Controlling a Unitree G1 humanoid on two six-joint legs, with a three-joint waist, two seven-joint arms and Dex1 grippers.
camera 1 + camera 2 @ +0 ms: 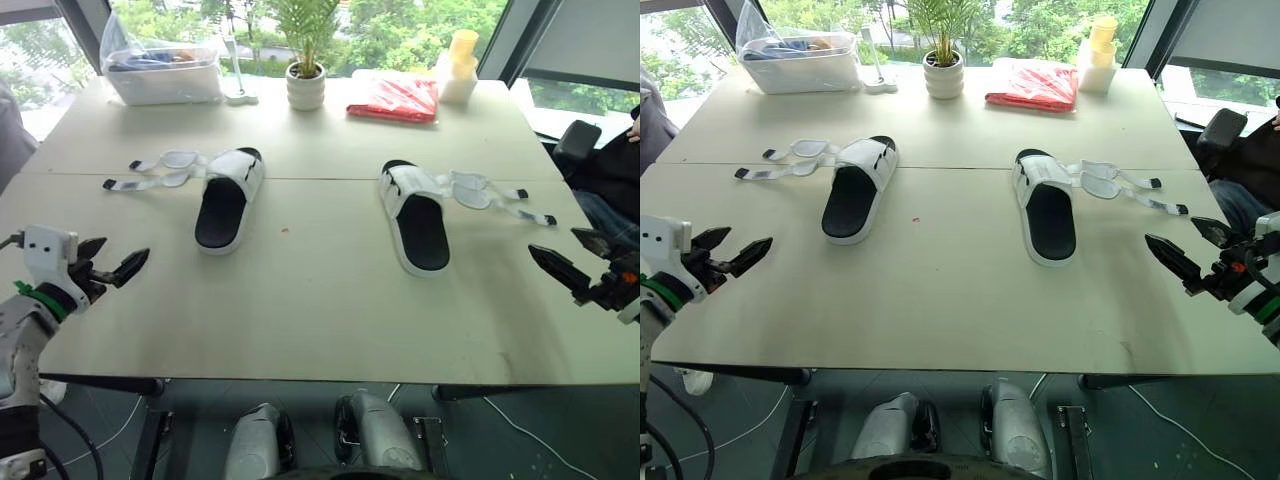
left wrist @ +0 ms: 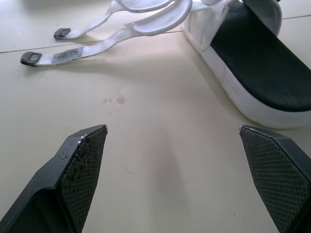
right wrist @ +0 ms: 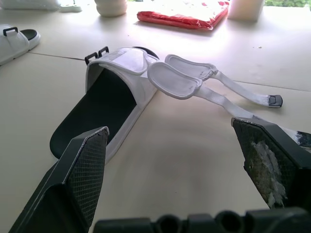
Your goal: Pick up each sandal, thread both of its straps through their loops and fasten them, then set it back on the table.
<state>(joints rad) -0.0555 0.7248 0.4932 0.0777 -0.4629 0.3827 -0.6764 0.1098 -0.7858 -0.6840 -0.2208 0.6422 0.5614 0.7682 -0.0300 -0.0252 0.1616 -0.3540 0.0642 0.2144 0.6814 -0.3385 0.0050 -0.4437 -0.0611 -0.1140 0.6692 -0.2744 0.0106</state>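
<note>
Left sandal [image 1: 228,200]: long axis fore-aft, unfastened; lies forward and inward of left gripper [image 1: 122,252], the nearer arm, spread wide, empty.

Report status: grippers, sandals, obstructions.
Left gripper open, right gripper open, both empty over the table's sides. Left sandal, right sandal flat on table, straps unfastened, splayed outward. Plant pot, red packet, plastic bin at far edge, off the sandals.
</note>
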